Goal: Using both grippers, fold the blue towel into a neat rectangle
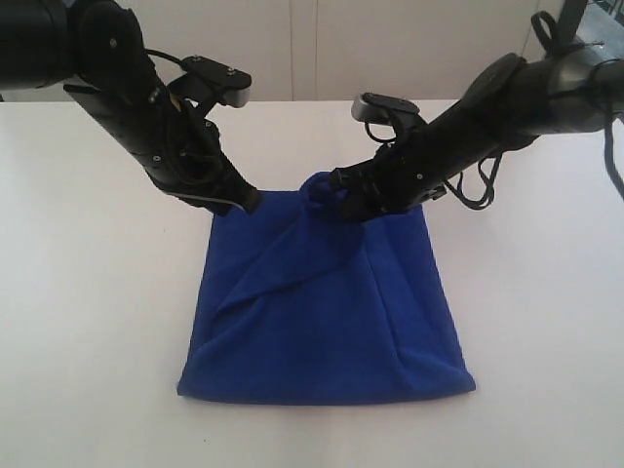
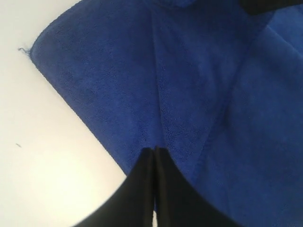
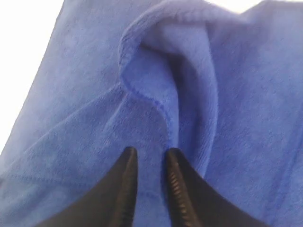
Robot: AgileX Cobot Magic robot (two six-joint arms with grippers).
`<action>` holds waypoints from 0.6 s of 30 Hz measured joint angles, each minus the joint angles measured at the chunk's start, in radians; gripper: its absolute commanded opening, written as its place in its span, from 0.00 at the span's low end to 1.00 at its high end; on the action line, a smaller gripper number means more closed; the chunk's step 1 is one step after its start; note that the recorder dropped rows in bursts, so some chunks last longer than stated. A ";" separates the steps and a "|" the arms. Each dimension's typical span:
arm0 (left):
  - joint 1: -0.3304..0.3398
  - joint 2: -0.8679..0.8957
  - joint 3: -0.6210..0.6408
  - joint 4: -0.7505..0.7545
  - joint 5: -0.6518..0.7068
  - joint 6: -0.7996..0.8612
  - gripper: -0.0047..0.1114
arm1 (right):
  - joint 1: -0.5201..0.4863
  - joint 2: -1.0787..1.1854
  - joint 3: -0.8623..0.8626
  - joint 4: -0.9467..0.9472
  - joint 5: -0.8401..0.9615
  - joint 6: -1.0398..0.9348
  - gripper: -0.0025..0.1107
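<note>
Left wrist view: left gripper [image 2: 155,150] jaws are pressed fully together at one edge of the blue towel [image 2: 189,85]; whether cloth is pinched between them cannot be told. Right gripper [image 3: 150,153] jaws stand narrowly parted over a raised, hemmed ridge. Towel lies on the white table [image 1: 97,341], a plush, rumpled trapezoid with diagonal creases. Judgement: fold incomplete; next move calls for a firm pinch on that ridge, then flattening

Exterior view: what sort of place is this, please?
Probably a robotics lab or test bench, though little of the room shows. A bare white table, plain pale wall panels behind it, and two black robot arms at a blue towel suggest this.
</note>
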 measured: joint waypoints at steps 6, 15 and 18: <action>0.000 0.000 0.004 0.000 0.004 0.000 0.04 | 0.013 0.000 0.000 0.002 0.011 -0.008 0.21; 0.000 0.000 0.004 0.000 0.006 0.000 0.04 | 0.030 0.002 0.000 -0.061 -0.034 -0.013 0.21; 0.000 0.000 0.004 0.000 0.006 0.000 0.04 | 0.030 0.004 0.000 -0.098 -0.045 -0.009 0.11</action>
